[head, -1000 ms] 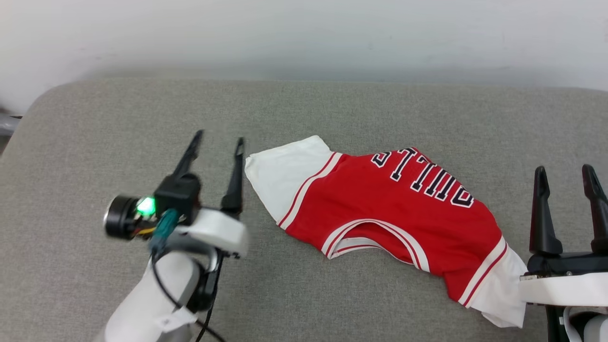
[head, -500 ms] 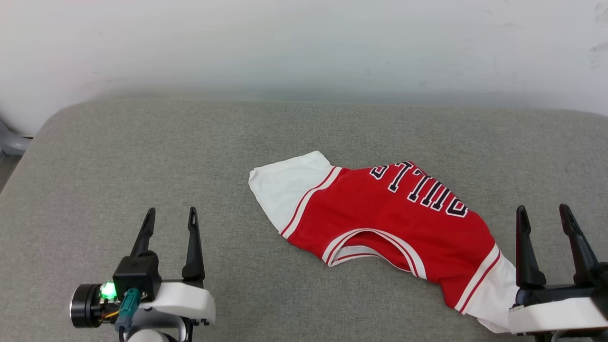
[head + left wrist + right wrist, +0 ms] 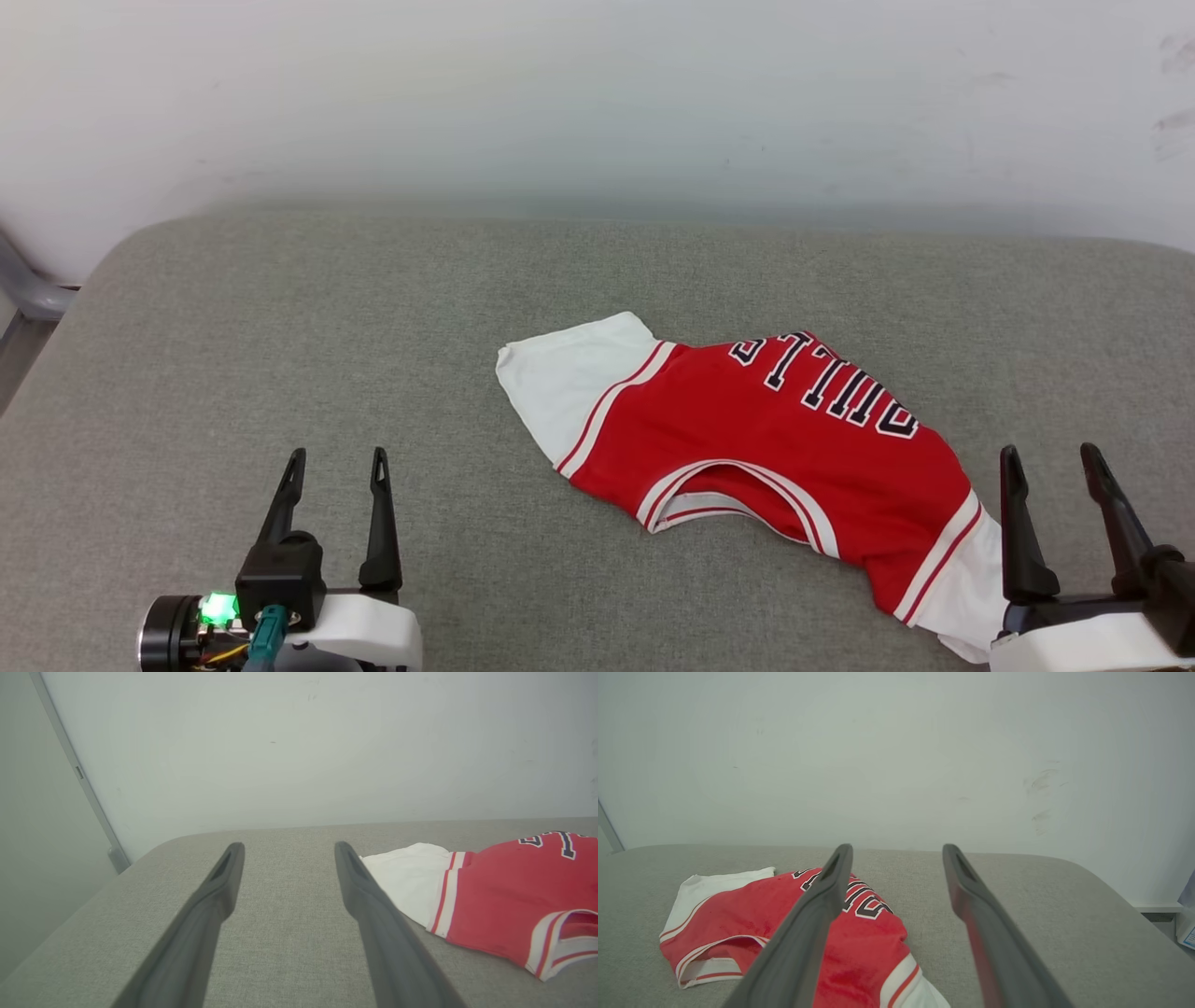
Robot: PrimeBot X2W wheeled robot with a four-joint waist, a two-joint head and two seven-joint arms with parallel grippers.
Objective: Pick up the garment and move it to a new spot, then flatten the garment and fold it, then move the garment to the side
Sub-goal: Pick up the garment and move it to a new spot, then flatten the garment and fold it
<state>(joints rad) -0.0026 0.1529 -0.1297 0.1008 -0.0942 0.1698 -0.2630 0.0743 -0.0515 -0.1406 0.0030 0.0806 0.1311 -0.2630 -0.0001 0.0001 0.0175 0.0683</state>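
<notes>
The garment, a red jersey T-shirt with white sleeves, striped trim and black "BULLS" lettering, lies folded across the middle right of the grey cushioned surface. It also appears at the right of the left wrist view and at the lower left of the right wrist view. My left gripper stands open at the lower left, well clear of the white sleeve. My right gripper stands open at the lower right, just beside the garment's other white sleeve. Neither holds anything.
A pale wall runs behind the cushioned surface. The surface's rounded left corner and right corner drop off to the floor. A grey metal post stands at the far left.
My left gripper has pulled back from beside the white sleeve to the lower left. The right gripper has drawn back a little. The head camera has tilted, shifting the whole picture down.
</notes>
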